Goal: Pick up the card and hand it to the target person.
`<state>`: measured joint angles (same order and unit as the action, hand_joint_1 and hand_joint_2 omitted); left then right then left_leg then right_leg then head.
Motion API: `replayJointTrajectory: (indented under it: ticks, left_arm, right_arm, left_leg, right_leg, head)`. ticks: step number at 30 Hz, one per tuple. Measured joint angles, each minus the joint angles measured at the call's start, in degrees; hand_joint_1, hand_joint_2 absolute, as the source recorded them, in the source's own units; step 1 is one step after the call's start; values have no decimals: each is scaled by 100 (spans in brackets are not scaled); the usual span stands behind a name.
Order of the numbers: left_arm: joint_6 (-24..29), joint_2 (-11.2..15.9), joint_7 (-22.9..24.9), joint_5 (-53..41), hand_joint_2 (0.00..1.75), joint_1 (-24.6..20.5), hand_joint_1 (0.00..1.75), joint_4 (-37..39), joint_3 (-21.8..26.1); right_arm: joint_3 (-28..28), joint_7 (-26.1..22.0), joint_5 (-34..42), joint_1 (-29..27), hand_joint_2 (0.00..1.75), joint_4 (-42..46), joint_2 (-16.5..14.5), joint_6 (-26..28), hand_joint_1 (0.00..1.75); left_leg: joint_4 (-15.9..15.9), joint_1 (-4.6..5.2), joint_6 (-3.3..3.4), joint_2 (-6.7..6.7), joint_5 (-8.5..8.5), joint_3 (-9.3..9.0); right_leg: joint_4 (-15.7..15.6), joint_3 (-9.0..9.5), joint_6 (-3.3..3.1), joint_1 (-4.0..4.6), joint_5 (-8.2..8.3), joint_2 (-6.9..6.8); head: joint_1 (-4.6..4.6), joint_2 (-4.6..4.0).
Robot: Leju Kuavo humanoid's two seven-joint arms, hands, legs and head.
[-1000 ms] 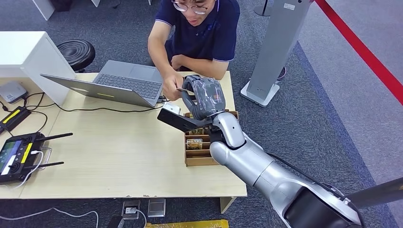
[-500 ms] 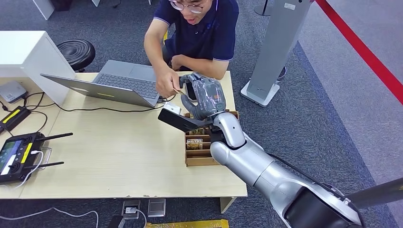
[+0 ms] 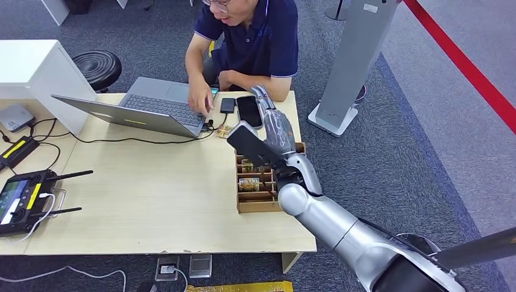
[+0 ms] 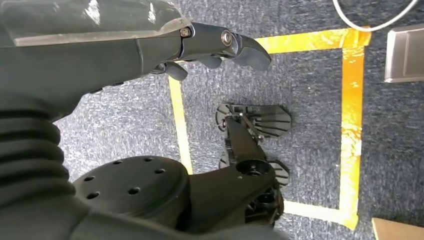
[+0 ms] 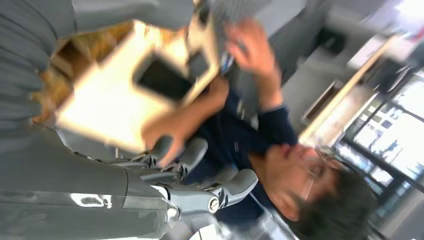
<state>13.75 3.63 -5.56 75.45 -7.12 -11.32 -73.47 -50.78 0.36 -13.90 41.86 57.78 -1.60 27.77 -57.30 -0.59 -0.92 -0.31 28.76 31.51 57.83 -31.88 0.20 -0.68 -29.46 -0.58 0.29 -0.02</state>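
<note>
My right hand (image 3: 275, 126) hovers above the far end of the wooden card box (image 3: 263, 202), fingers stretched out and holding nothing. In the right wrist view its fingers (image 5: 200, 186) are spread and bare, with the person blurred behind them. A small tan card (image 3: 224, 130) lies on the table by the laptop's near corner. The seated person (image 3: 249, 42) in a dark blue shirt rests a hand (image 3: 199, 99) on the laptop keyboard. My left hand (image 4: 215, 42) hangs over the carpet, fingers loosely extended with nothing in them.
The table (image 3: 152, 201) carries an open laptop (image 3: 152, 108), a black phone (image 3: 249, 111) and a small dark device (image 3: 227, 104) at its far edge. A remote controller (image 3: 21, 198) lies at the left. A grey pillar (image 3: 356, 61) stands to the right and a black stool (image 3: 98, 67) behind.
The person took the card from my right hand and drew their hand back to the laptop; the card now lies on the table. My right hand opened and swung slightly right.
</note>
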Motion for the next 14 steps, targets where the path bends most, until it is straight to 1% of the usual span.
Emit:
replayJointTrajectory:
  ticks: [2, 3, 5, 10, 14]
  left_arm:
    - [10, 0, -3, 49, 0, 33, 0, 0, 2]
    - [17, 0, 1, 67, 0, 47, 0, 0, 3]
    - [37, 0, 8, 102, 0, 69, 0, 0, 5]
    - [80, 0, 24, 154, 0, 90, 0, 0, 10]
    - [102, 4, 41, 176, 0, 102, 0, 0, 12]
  right_arm:
    - [125, -343, 898, -237, 175, 299, 117, -141, 175]
    - [180, -457, 1202, -361, 175, 458, 185, -176, 175]
    - [282, -576, 1571, -614, 175, 781, 332, -200, 174]
    - [490, -620, 2139, -1185, 175, 1494, 701, -276, 175]
    - [619, -381, 2093, -1621, 175, 1978, 1005, -296, 171]
  left_leg:
    - [0, 0, 0, 0, 0, 0]
    - [0, 0, 0, 0, 0, 0]
    - [0, 0, 1, -1, 1, -1]
    - [0, 0, 1, -1, 1, -6]
    - [0, 0, 0, -2, 2, -4]
  right_leg:
    - [-2, 0, 0, 0, 0, -1]
    - [-2, 0, 0, 0, 0, -1]
    - [-3, 1, 0, 0, 0, 0]
    - [-4, 3, 0, 0, 0, 0]
    - [-4, 4, 0, 0, 0, 1]
  head:
    - [0, 0]
    - [0, 0]
    - [2, 0]
    - [-3, 0]
    - [1, 0]
